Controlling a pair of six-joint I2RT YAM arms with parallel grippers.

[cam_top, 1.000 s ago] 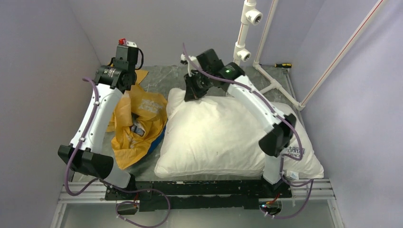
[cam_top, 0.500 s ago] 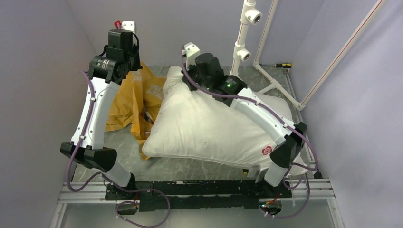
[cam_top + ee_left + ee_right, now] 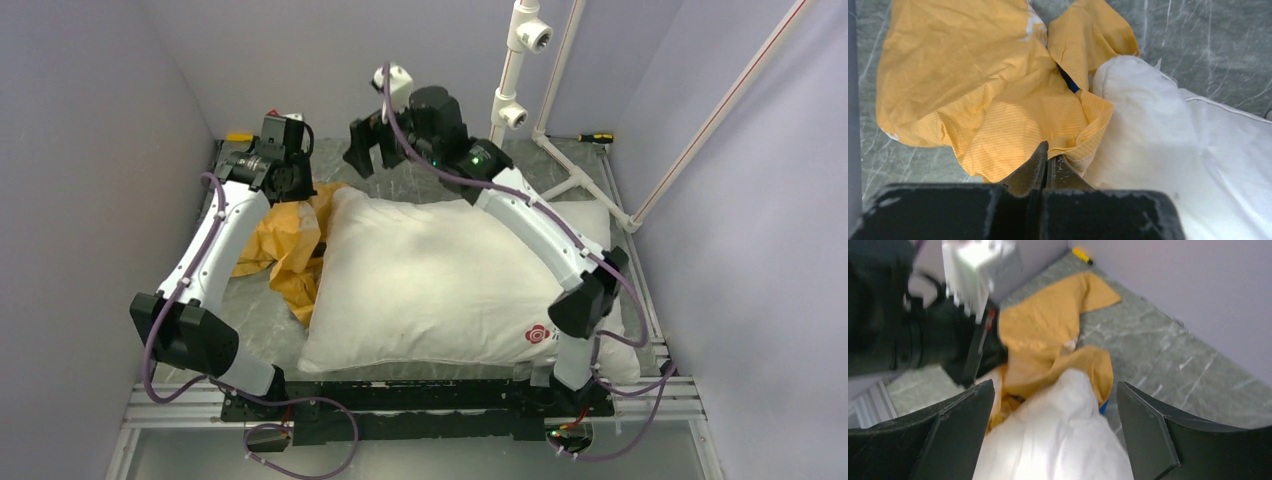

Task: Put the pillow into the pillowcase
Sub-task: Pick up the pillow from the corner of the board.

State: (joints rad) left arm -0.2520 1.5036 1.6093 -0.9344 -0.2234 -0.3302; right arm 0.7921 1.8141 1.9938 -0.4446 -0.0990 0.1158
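Top external view: the pillow (image 3: 440, 285) lies flat across the middle and right of the bench (image 3: 565, 165), its red logo (image 3: 537, 333) toward the near right corner. The pillowcase (image 3: 285, 240) lies crumpled, orange side up, by the left edge, touching it. Our right gripper (image 3: 1055, 385) hangs wide open above the pillow's far corner. Our left gripper (image 3: 1046, 159) is closed at the pillowcase's hem; whether cloth is pinched, we cannot tell.

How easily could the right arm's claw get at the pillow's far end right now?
Probably yes: the right claw hangs open above the far end of the pillow, nothing between them; the pillowcase lies beside it.
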